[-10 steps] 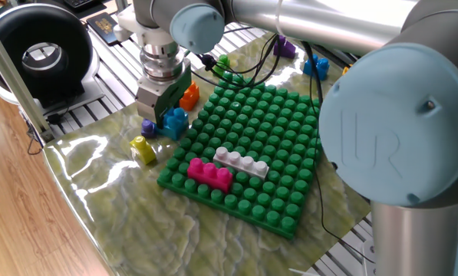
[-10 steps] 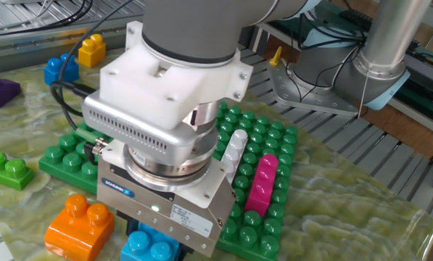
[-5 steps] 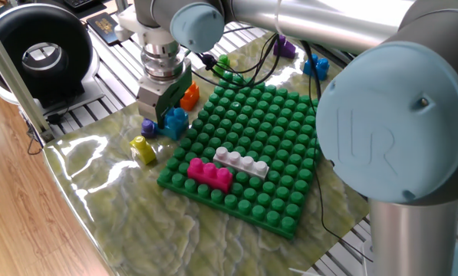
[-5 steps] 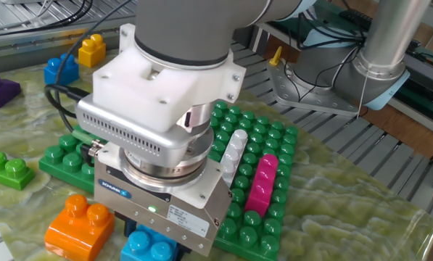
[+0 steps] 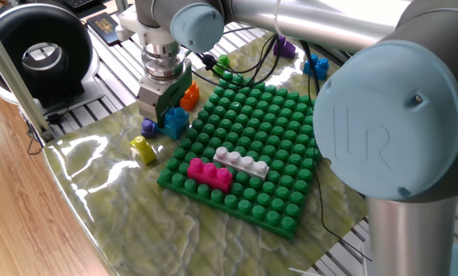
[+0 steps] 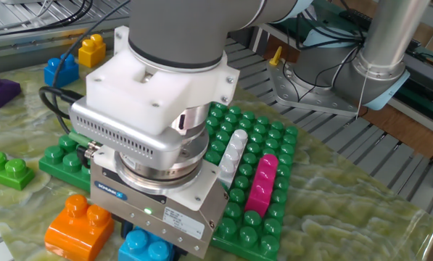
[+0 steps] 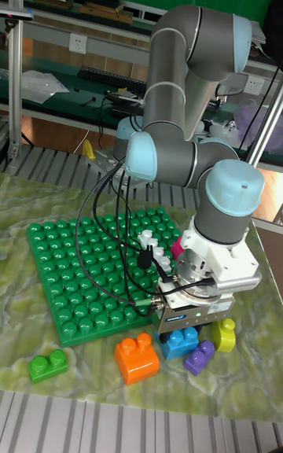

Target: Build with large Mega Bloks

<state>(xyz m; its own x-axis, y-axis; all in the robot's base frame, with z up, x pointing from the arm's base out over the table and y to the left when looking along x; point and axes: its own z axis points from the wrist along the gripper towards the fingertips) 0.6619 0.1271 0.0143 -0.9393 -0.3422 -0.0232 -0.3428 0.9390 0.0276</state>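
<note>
Light blue Mega Blok [image 5: 174, 121] sits on the mat just off the green baseplate [image 5: 275, 146], orange brick [image 5: 189, 95] at its 1 o'clock | gripper [image 5: 161, 116] set down around it; grip state cannot be told, fingers hidden | magenta brick [image 5: 209, 173] and white brick [image 5: 242, 162] side by side on the baseplate.

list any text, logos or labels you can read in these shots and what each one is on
"UR": raised logo on the big blue cap of the arm joint, in the view with the black round device.
Gripper: a blue nameplate on its grey body with white lettering, "SCHUNK"; a second white label beside it is unreadable.
Blue brick and the other bricks: no text visible.
</note>
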